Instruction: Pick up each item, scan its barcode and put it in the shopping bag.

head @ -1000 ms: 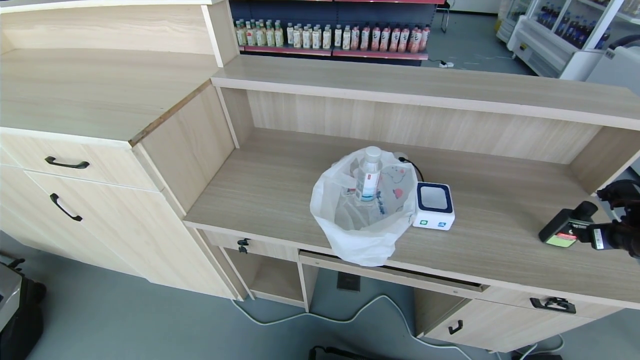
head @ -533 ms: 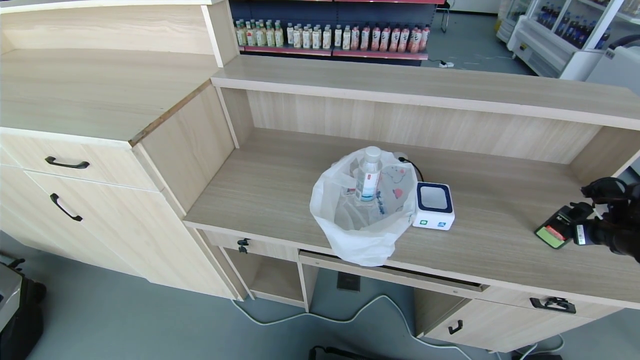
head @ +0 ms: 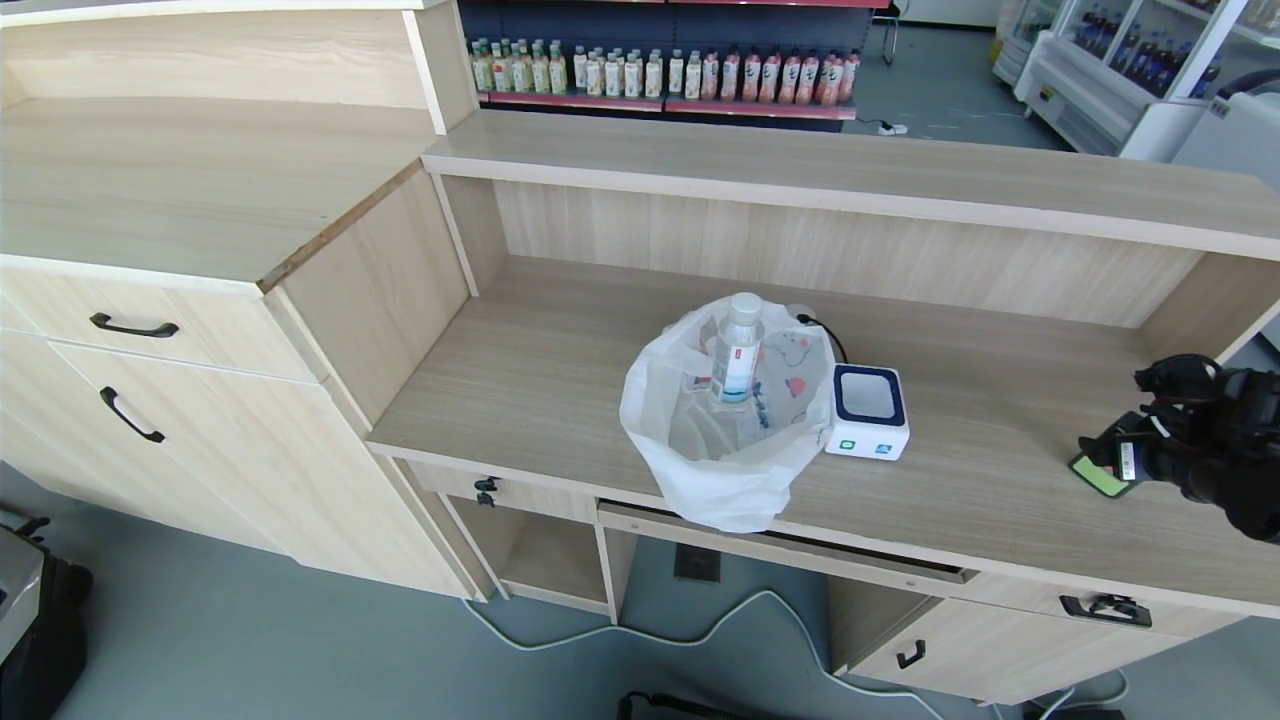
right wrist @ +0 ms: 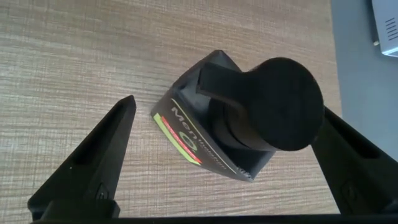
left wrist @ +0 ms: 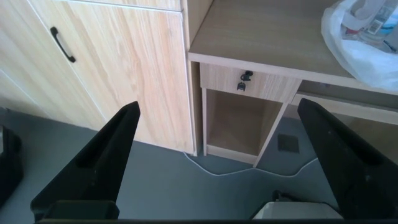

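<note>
At the right edge of the head frame, the right gripper hangs with its jaws spread wide on either side of a black pump-top bottle standing on the counter. The shopping bag stands mid-frame, holding a water bottle. The left gripper is also spread open

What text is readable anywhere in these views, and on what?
"Men": white print on the black item standing on the counter; the smaller line beside it is too blurred to read.
Label on the water bottle in the shopping bag: too small to read.
Front icons on the scanner: too small to read.
Labels on the shelf bottles: too small to read.
</note>
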